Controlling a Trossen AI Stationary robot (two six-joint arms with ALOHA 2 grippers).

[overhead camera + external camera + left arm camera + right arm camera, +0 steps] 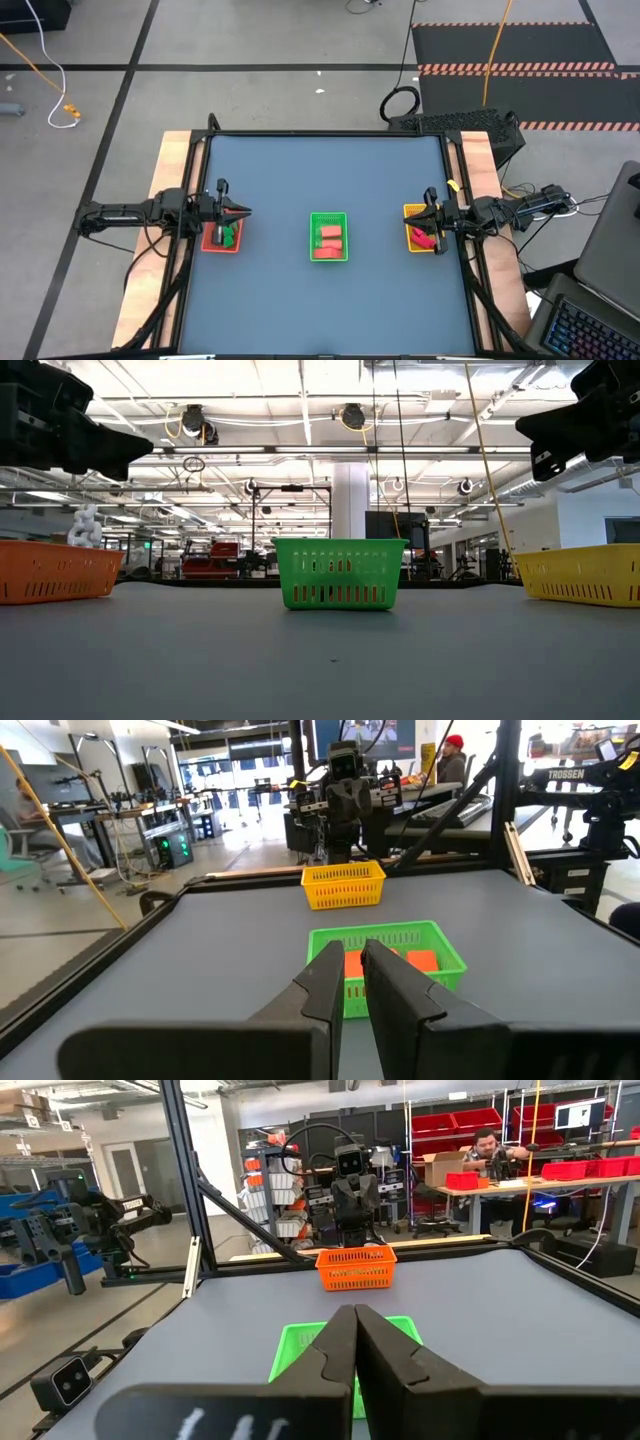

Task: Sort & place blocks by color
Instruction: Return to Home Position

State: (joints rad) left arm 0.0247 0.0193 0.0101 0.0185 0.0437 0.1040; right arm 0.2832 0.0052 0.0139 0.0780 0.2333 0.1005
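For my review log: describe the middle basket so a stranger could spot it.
On the grey table, three baskets stand in a row. The middle basket is green and holds salmon-orange blocks; the orange basket lies by the left gripper, the yellow basket by the right gripper.

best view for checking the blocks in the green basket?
High view: it looks straight down into the green basket, so the orange blocks show whole. Left wrist view shows them partly, behind the left tool. Low view: only its wall. Right wrist view: the right tool covers most of the basket, no blocks seen.
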